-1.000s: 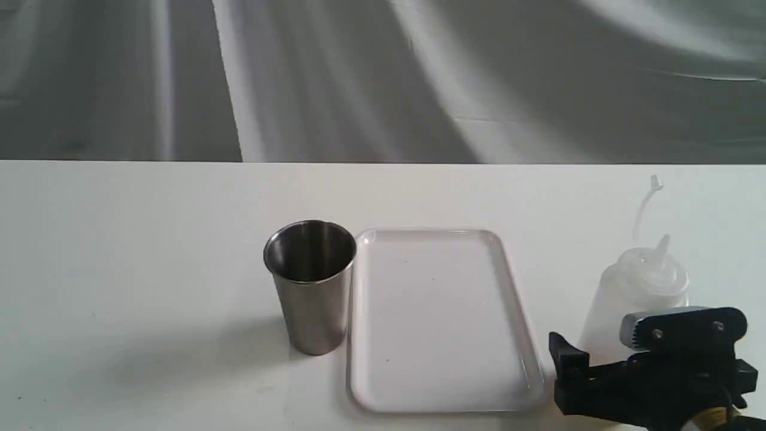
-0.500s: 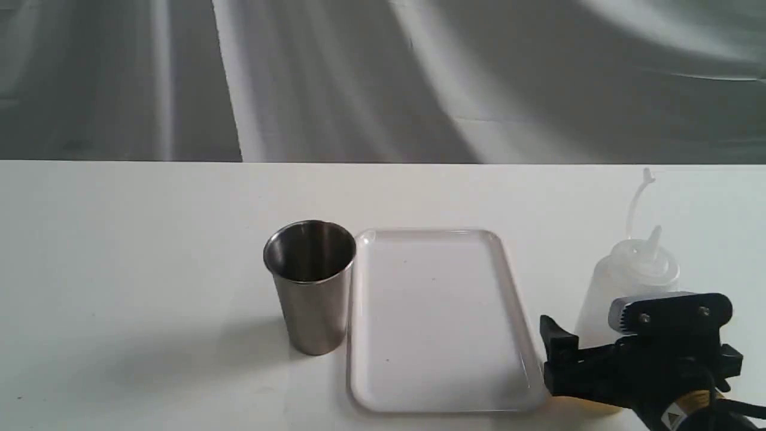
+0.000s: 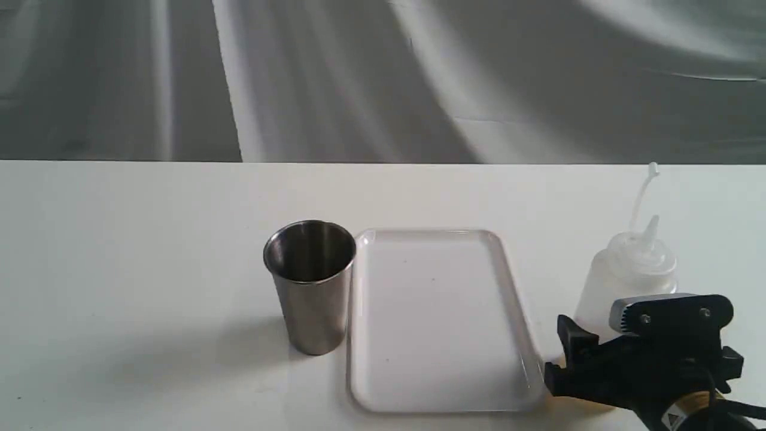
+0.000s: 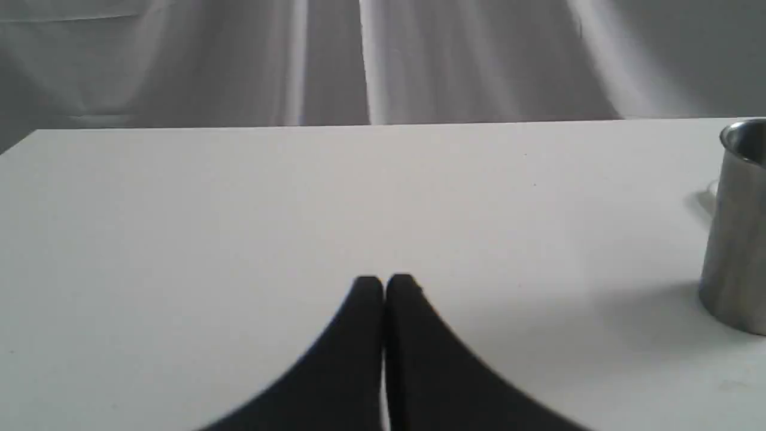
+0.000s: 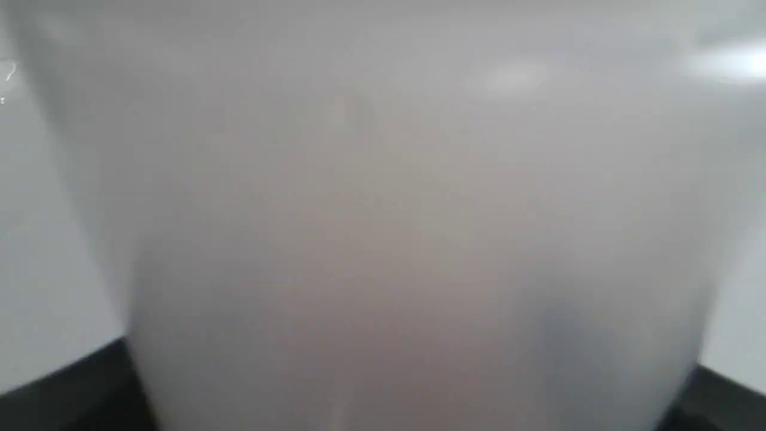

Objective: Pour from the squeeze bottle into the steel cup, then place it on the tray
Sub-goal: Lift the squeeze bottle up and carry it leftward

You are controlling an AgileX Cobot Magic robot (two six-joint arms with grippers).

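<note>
The squeeze bottle [image 3: 634, 269], translucent white with a cone nozzle and a thin strap sticking up, stands at the far right of the exterior view. My right gripper [image 3: 598, 328] is shut on its lower body, hiding most of the liquid. In the right wrist view the bottle [image 5: 407, 209] fills the picture, with a black finger [image 5: 66, 383] at each lower corner. The steel cup [image 3: 311, 287] stands upright just left of the white tray [image 3: 437, 234], which holds nothing. The cup [image 4: 736, 239] also shows in the left wrist view, off to one side of my left gripper [image 4: 384, 281], which is shut and holds nothing.
A white table [image 3: 119, 239] carries everything, and its far edge meets a draped grey cloth backdrop [image 3: 359, 78]. The cup nearly touches the tray's left rim. My left arm is out of the exterior view.
The right gripper and the bottle in it have shifted a little to the left and the bottle's nozzle has risen. Cup, tray and left gripper stay as they were.
</note>
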